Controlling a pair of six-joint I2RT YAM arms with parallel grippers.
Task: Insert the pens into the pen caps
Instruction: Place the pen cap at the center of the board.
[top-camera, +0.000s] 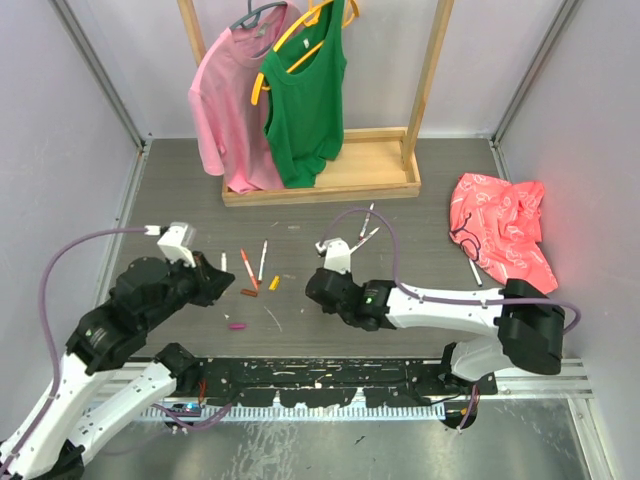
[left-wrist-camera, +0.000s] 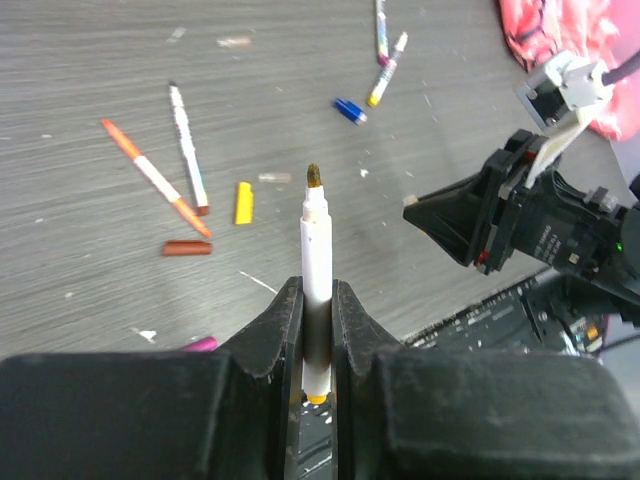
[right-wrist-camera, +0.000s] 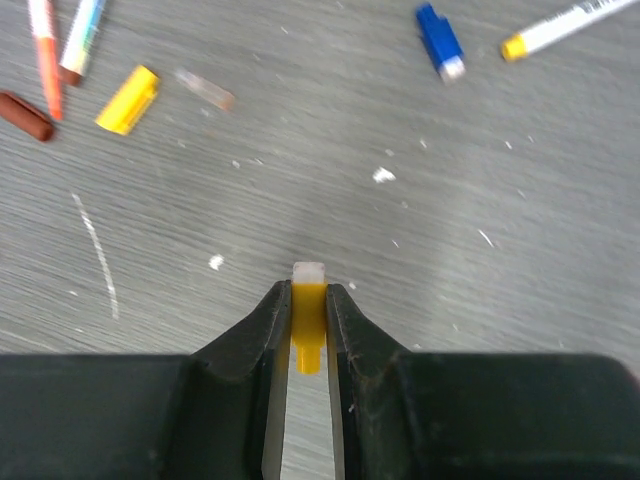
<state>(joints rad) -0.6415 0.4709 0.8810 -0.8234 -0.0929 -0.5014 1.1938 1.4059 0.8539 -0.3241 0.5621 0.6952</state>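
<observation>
My left gripper (left-wrist-camera: 318, 290) is shut on a white-barrelled pen (left-wrist-camera: 316, 240); its dark tip points forward and its yellow end sits between the jaws. My right gripper (right-wrist-camera: 309, 292) is shut on a yellow pen cap (right-wrist-camera: 308, 312) whose pale end sticks out past the fingertips. In the top view the two grippers (top-camera: 222, 283) (top-camera: 312, 285) face each other a short way apart above the table. Loose pens (left-wrist-camera: 187, 146) (left-wrist-camera: 152, 176) lie on the table with a yellow cap (left-wrist-camera: 243, 202), a brown cap (left-wrist-camera: 187, 247), a magenta cap (left-wrist-camera: 200, 344) and a blue cap (left-wrist-camera: 349, 110).
A wooden clothes rack (top-camera: 320, 185) with a pink shirt (top-camera: 228, 110) and a green top (top-camera: 305, 95) stands at the back. A red cloth (top-camera: 500, 225) lies at the right, a pen (top-camera: 475, 271) beside it. Two more pens (top-camera: 366, 230) lie mid-table.
</observation>
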